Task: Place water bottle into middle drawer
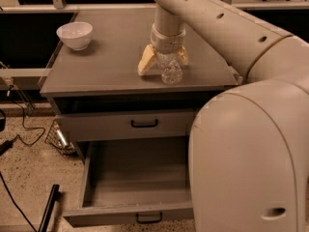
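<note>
Nearest, at 6 o'clock, the middle drawer (135, 175) stands pulled out, its shallow grey tray bare. Above it sits a closed drawer front (106, 125). On the cabinet top (111, 57) the water bottle (170, 70) lies on its side near the front edge, and the gripper (164, 65) reaches down over it, tan fingers (146, 63) spread apart on either side. A white bowl (75, 35) lies at the bottle's 10 o'clock.
</note>
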Tool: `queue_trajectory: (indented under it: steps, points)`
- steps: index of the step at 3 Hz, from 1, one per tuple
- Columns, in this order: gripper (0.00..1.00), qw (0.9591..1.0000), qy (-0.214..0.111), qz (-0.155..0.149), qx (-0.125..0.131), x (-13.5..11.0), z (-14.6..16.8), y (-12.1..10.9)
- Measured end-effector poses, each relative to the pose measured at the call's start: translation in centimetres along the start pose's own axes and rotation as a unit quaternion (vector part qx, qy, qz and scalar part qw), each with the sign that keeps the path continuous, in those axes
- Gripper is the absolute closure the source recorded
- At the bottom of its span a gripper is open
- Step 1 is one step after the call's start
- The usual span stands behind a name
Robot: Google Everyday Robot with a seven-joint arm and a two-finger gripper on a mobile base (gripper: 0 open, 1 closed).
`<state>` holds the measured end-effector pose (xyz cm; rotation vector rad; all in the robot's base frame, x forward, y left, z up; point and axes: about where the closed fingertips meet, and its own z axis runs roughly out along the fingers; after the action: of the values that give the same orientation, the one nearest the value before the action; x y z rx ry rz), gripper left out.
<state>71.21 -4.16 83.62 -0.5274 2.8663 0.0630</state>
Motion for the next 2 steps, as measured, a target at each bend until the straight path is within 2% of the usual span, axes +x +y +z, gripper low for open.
queue_trajectory:
  steps: [1,2]
  points:
    - [0.48,1.0,-0.003,-0.009,-0.003,0.43,0.24,0.18]
    - [0.72,1.0,-0.003,-0.009,-0.003,0.43,0.25,0.18]
